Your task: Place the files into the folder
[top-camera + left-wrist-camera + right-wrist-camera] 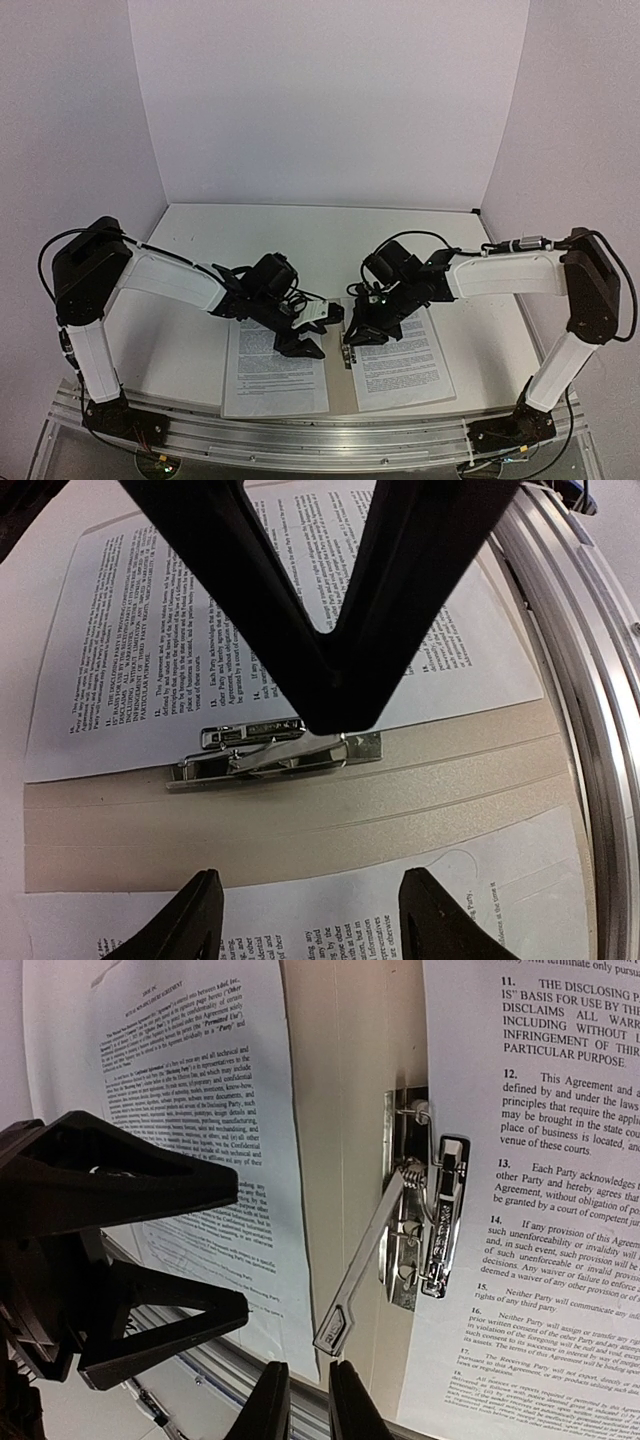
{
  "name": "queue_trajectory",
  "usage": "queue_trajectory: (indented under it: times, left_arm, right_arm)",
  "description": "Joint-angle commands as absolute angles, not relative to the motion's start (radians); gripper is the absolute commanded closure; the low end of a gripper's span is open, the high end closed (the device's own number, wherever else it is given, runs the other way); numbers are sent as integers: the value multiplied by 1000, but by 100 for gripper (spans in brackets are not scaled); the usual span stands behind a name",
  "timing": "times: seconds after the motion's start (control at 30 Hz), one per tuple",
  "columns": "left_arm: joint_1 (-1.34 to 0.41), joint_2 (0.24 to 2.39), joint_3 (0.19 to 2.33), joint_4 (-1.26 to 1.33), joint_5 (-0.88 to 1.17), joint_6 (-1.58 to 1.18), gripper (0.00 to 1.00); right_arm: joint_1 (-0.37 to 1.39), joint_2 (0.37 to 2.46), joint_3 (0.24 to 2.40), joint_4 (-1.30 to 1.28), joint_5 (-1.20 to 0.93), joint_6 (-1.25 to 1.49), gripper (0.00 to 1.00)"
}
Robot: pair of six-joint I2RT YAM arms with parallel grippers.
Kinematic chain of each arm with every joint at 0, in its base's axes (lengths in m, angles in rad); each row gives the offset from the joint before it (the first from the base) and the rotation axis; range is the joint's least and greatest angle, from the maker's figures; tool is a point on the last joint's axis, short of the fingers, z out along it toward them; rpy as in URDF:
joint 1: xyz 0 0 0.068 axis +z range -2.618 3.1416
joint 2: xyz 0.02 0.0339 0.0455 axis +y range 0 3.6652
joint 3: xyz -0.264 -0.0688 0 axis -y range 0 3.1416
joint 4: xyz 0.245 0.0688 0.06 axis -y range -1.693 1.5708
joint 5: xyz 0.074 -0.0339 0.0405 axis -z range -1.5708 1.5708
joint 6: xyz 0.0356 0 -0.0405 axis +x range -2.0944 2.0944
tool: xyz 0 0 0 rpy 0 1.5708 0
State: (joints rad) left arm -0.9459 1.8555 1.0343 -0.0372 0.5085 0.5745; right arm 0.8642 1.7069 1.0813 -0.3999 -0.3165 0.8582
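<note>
Showing clip lever (365, 1260) close-up in R wrist cam, 2 files (275, 372) overhead

The left arm (170, 278) and right arm (505, 272) were built alike: long white links set between bulky black joint housings, each with a black base. Thin black cables (42, 262) looped out at the shoulders and ran along the forearms. A small green light (377, 298) glowed at the right wrist. The left claw (310, 895) and right claw (308, 1385) were matte black. Their fingers were flat wedges with triangular cut-outs, tapering to narrow tips.
</note>
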Motion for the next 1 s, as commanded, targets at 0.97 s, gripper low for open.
queue_trajectory:
  times: [0.97]
  left_arm:
    - [-989, 1920, 904, 117, 522, 453, 48]
  right_arm:
    - [863, 1677, 978, -299, -409, 848, 81]
